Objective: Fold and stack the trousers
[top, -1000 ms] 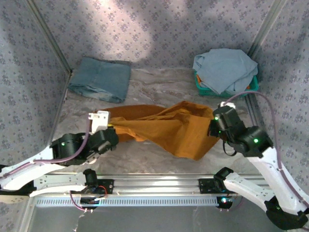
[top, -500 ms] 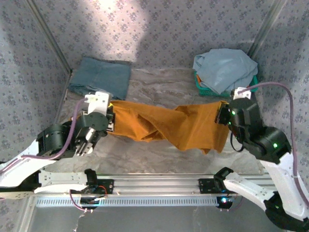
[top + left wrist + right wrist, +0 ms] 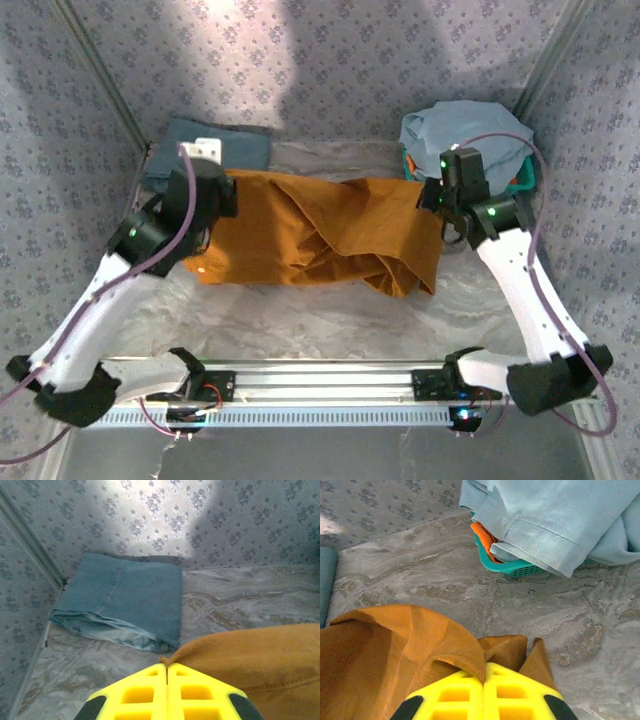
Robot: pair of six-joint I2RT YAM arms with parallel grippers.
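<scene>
Finding: within the last second both arms have carried the trousers (image 3: pixel 310 235) back toward the folded denim (image 3: pixel 125 597). The cloth, earlier bunched and slung between them, is now drawn out flatter over the table (image 3: pixel 300 320). Its left end sits just beside the denim's near right corner, and the rest runs rightward from there. The left gripper (image 3: pixel 166 667) is clamped shut on that left edge. The right gripper (image 3: pixel 484 672) is shut on the end farthest from the denim. Assessment: spreading is nearly done, a rumpled middle remains, and folding has not begun.
</scene>
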